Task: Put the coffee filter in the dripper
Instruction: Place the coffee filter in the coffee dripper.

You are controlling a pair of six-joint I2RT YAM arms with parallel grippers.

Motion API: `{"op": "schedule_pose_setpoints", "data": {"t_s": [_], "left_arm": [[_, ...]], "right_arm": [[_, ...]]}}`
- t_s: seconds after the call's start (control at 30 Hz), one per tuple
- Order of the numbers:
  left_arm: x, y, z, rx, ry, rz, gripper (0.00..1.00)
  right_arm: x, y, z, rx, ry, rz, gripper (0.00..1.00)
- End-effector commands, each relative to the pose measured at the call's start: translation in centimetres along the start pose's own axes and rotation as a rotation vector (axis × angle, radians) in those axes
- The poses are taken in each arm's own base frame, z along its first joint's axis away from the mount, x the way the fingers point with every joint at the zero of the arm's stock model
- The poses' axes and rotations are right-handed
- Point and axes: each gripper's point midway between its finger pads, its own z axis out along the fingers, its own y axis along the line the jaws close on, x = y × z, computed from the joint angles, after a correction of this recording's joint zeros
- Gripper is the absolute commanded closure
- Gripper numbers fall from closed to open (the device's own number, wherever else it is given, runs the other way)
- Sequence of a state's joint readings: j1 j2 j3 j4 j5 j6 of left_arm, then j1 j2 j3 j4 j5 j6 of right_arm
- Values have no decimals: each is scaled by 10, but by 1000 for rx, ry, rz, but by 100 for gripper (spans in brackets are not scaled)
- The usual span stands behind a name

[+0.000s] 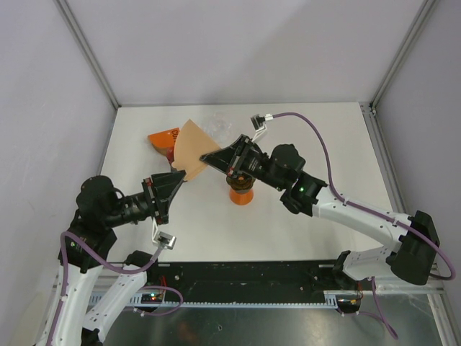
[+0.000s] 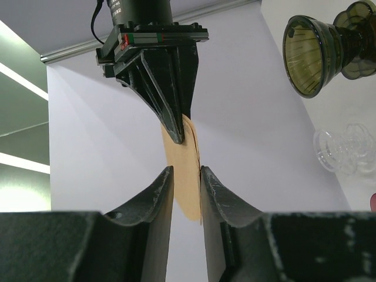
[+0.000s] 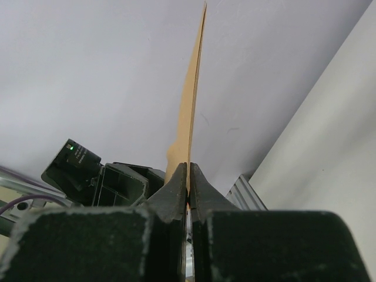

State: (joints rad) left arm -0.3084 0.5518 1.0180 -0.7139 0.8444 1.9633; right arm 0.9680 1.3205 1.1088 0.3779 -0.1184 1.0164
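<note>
The tan paper coffee filter [image 1: 189, 146] hangs in the air over the left middle of the table. My right gripper [image 1: 207, 158] is shut on its right edge, and the right wrist view shows the sheet edge-on, pinched between the fingertips [image 3: 179, 182]. My left gripper [image 2: 185, 171] stands partly open around the filter's lower corner [image 2: 187, 194]. The paper lies against the right finger, with a gap on the left. The dripper [image 2: 308, 56] is a dark translucent cone. From above it shows orange [image 1: 241, 194], mostly hidden under the right wrist.
An orange box [image 1: 162, 137] lies behind the filter at the back left. A clear plastic piece [image 1: 216, 124] sits next to it, also seen as a clear object [image 2: 343, 150] in the left wrist view. The white table [image 1: 324, 144] is bordered by metal frame posts.
</note>
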Motion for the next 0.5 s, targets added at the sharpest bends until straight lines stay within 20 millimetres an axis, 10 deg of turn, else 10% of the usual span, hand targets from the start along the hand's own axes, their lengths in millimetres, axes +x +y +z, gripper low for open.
{"op": "schedule_pose_setpoints", "data": {"t_s": [0.0,0.47], "left_arm": [[-1,18,-2,-40,-6,32,70],[-2,9,-5,-31,16,38,63]], "right_arm": [[-5,5,2,-29,-14,-10,100],[-10,7,-1,-30,-25,-26,100]]}}
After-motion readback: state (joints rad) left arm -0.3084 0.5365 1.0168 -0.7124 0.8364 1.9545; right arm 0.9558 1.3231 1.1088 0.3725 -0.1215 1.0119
